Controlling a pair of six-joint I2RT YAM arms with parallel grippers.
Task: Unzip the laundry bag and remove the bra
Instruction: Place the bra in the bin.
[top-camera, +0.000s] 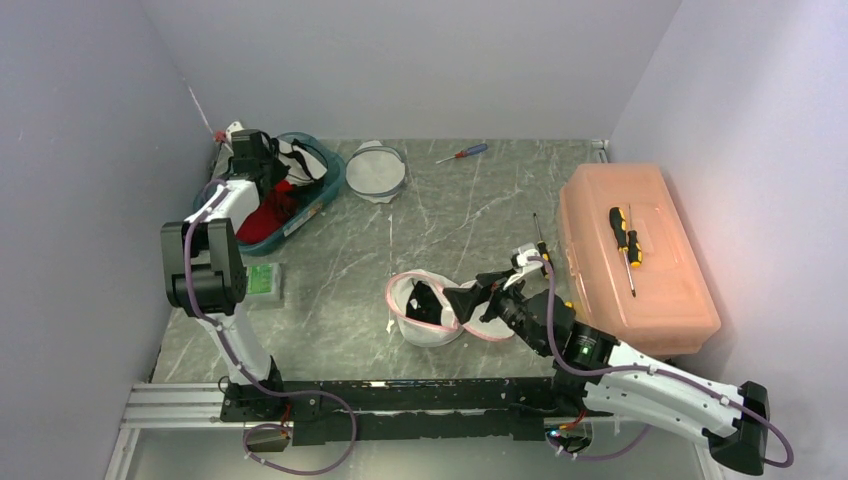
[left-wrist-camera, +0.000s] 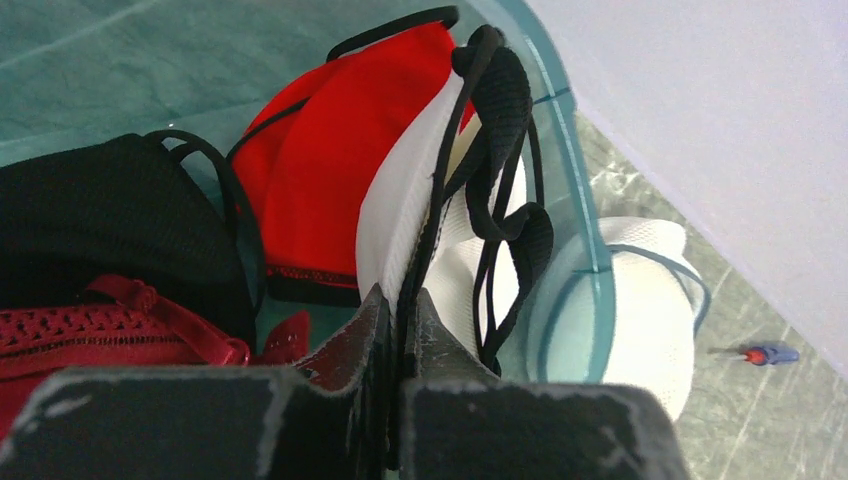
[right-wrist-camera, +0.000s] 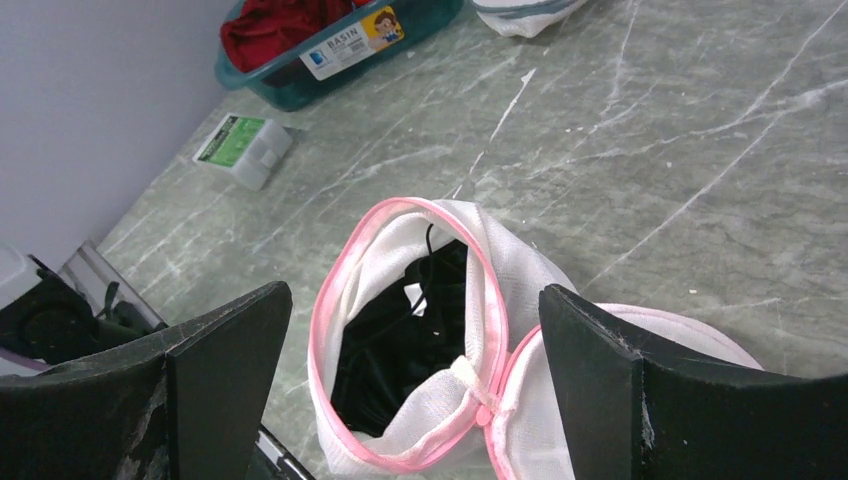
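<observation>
Pink-trimmed mesh laundry bag (right-wrist-camera: 430, 415) lies unzipped just beyond my right fingers (right-wrist-camera: 220, 350) — spread wide — with a black bra (right-wrist-camera: 400, 340) inside. My left fingers (left-wrist-camera: 350, 350) pinch a white bra (left-wrist-camera: 400, 200) over the teal basin (left-wrist-camera: 575, 200).

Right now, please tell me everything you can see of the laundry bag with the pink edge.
The laundry bag is a round pouch of white mesh with a pink zipper band around its mouth. It is unzipped. Its flap lies folded out to one side, joined to the pouch at one spot. A black garment lies inside. The bag rests on the grey marbled table. The right hand is open just before it and does not appear to touch it.
</observation>
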